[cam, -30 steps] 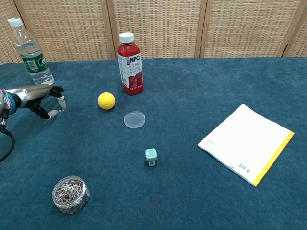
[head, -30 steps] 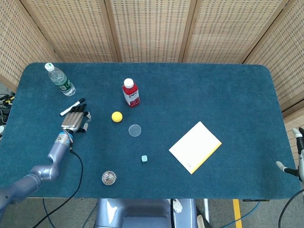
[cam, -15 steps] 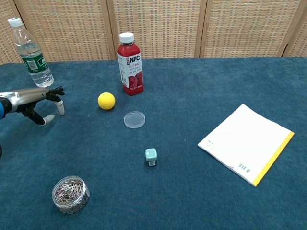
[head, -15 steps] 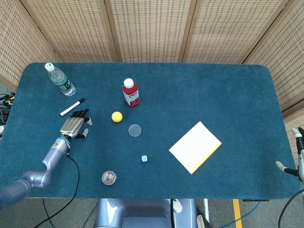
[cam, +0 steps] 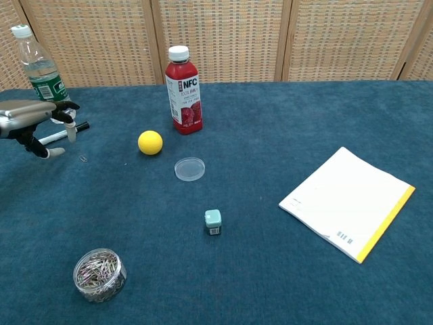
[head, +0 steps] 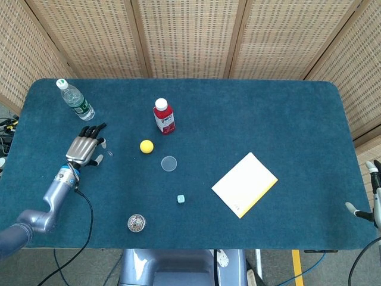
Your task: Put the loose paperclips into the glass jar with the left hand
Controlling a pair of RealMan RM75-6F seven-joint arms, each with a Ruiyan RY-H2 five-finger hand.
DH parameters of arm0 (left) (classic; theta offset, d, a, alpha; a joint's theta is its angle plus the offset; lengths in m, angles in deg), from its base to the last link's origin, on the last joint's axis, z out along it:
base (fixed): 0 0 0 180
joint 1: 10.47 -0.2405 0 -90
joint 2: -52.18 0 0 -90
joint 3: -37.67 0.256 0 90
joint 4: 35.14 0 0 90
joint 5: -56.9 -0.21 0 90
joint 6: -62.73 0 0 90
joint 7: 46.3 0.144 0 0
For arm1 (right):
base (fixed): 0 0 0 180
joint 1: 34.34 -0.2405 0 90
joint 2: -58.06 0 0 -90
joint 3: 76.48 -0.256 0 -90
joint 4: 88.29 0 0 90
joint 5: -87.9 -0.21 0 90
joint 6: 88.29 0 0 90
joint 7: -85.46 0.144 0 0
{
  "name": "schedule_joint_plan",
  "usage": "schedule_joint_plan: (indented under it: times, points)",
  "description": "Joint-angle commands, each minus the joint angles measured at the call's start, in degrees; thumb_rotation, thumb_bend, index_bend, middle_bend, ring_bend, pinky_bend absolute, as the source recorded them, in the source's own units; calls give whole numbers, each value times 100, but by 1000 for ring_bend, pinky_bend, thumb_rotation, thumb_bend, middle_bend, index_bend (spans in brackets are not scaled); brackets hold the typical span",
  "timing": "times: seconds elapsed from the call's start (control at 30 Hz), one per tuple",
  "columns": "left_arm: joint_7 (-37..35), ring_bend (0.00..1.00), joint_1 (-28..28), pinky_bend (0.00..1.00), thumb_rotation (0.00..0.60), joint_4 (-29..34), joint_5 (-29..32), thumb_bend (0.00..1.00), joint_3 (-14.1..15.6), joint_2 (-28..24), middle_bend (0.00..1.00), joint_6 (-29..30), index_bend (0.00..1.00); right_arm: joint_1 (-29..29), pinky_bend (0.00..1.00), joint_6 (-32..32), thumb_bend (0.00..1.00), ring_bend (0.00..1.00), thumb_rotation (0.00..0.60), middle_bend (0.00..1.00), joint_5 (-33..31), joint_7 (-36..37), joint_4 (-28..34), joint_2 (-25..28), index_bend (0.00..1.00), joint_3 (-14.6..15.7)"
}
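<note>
- Head view: a blue-felted table fills the frame, backed by woven panels.
- Right of centre lies a white notepad with a yellow edge.
- Left arm reaches in from the lower-left corner; the left hand hovers palm-down with fingers spread, grasping nothing, over the spot where a marker shows in the chest view.
- Right hand shows only in part at the far right edge; it is released.
- A water bottle stands at the far left, a red juice bottle near centre.
- Glass jar, holding paperclips, sits near the front edge, well apart from the left hand.
- A yellow ball, a clear lid and a small teal cube lie mid-table.
- One loose paperclip rests just beside the left hand.
</note>
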Motion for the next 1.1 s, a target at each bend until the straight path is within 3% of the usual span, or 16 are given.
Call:
schedule_joint_plan:
  times: [0.03, 0.3, 0.67, 1.1]
  points:
    - [-141, 0, 89, 0, 600, -380, -217, 378, 120, 141, 0, -10, 456, -6, 0, -8, 0, 0, 600, 0, -10, -23, -5, -10, 0, -1]
    - [-360, 0, 273, 0, 600, -1328, -566, 362, 336, 579, 0, -121, 472, -49, 0, -77, 0, 0, 600, 0, -95, -153, -9, -57, 0, -16]
    - [-959, 0, 278, 0, 600, -1979, -888, 316, 547, 957, 0, 27, 473, -66, 0, -103, 0, 0, 600, 0, -150, -247, -12, -88, 0, -21]
    - [-1318, 0, 405, 0, 600, -2488, -951, 313, 553, 1305, 0, -138, 481, -83, 0, -137, 0, 0, 600, 0, -193, -282, -40, -111, 0, -27]
